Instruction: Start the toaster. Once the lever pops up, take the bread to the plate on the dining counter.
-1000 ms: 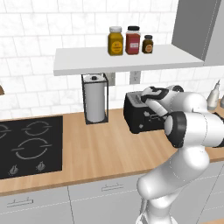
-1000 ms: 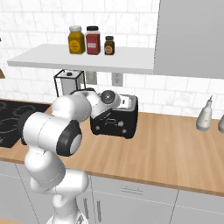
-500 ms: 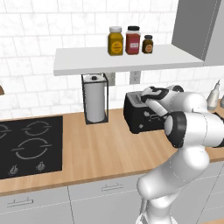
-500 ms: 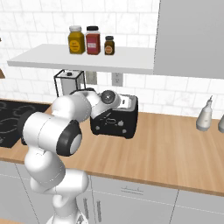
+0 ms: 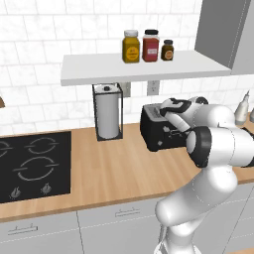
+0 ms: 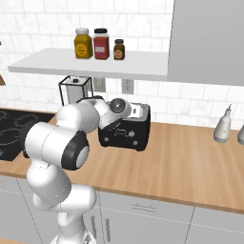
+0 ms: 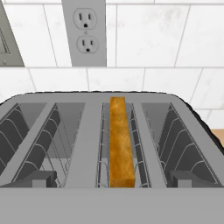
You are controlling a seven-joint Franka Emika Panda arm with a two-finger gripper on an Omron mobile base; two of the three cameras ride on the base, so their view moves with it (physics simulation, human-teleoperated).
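Observation:
The black toaster stands on the wood counter against the tiled wall. From above, the hand view looks straight into the toaster's slots. The bread stands on edge in the slot right of the middle, its brown crust up. My gripper hovers just above the toaster top, open wide, with one fingertip on either side of the bread's slot and nothing between them. In the left base view the gripper sits over the toaster's top. The plate and the dining counter are out of view.
A paper towel roll in a black holder stands left of the toaster, and a black cooktop lies further left. Three jars sit on the white shelf above. A pale bottle stands at the right. An outlet is on the wall behind.

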